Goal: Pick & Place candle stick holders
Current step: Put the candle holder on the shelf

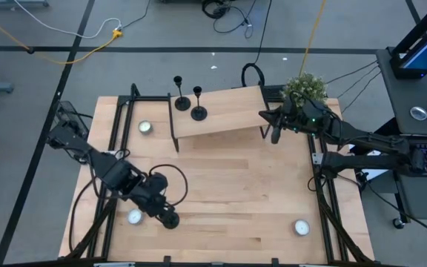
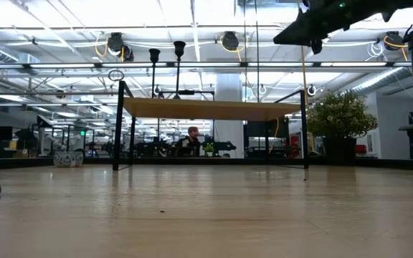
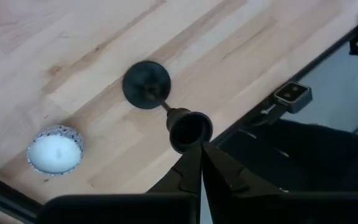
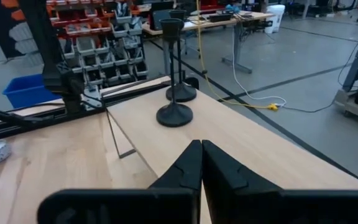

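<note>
Jaws on my left gripper (image 3: 201, 149) are pressed together, tips meeting with no gap, and nothing is held between them. Just ahead of those tips stands 1 candle holder (image 3: 166, 106) on the tabletop (image 1: 236, 193), its small cup nearly touching the closed tips and its round base farther out. From this angle I cannot tell whether the cup actually touches me. Off to one side of that candle holder, apart from it, sits a tea light (image 3: 55, 150) in its little cup.

My right gripper (image 4: 201, 149) hangs over the end of a raised wooden shelf (image 1: 221, 111), and its jaws are also closed tip to tip, holding nothing. Ahead of them, well clear, 2 more candle holders stand upright on the shelf's far end: the nearer candle holder (image 4: 174, 68) and, just behind and almost touching it base to base, the farther candle holder (image 4: 180, 53). In the level view across the tabletop both show as thin stems with cups above the shelf board.

Other tea lights lie around the tabletop: one (image 1: 146, 127) beside the shelf's leg and another (image 1: 301, 227) near the front corner on my right side. A small potted plant (image 1: 304, 87) stands just behind my right gripper.
</note>
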{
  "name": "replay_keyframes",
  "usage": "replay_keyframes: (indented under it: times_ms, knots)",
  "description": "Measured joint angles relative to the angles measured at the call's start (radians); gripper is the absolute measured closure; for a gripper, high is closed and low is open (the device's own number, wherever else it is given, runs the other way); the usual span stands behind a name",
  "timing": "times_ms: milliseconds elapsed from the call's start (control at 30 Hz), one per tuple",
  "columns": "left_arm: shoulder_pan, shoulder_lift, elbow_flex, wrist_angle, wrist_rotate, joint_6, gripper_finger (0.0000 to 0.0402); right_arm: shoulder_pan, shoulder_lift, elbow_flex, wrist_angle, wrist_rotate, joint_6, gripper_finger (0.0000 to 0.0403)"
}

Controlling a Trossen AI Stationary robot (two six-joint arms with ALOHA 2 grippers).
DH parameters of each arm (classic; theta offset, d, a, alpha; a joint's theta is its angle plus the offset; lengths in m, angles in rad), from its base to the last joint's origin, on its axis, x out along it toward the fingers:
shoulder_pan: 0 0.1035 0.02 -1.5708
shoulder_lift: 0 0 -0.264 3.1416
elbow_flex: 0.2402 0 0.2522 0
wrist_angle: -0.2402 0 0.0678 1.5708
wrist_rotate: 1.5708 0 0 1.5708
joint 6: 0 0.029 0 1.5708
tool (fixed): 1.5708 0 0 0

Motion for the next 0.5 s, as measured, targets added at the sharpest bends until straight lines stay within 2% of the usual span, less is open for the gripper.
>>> replay_keyframes:
  times_ms: [267, 367, 500]
  knots:
    - [-0.004, 0.000, 0.000, -0.003, -0.019, -0.022, 0.0385, 0.000, 0.000, 0.000, -0.002, -0.024, -0.012, 0.0402]
    - [-0.004, 0.000, 0.000, -0.007, -0.019, -0.025, 0.0366, 0.000, 0.000, 0.000, -0.002, -0.024, -0.015, 0.0402]
    - [-0.004, 0.000, 0.000, -0.029, -0.037, -0.048, 0.0320, 0.000, 0.000, 0.000, -0.002, -0.023, -0.023, 0.0402]
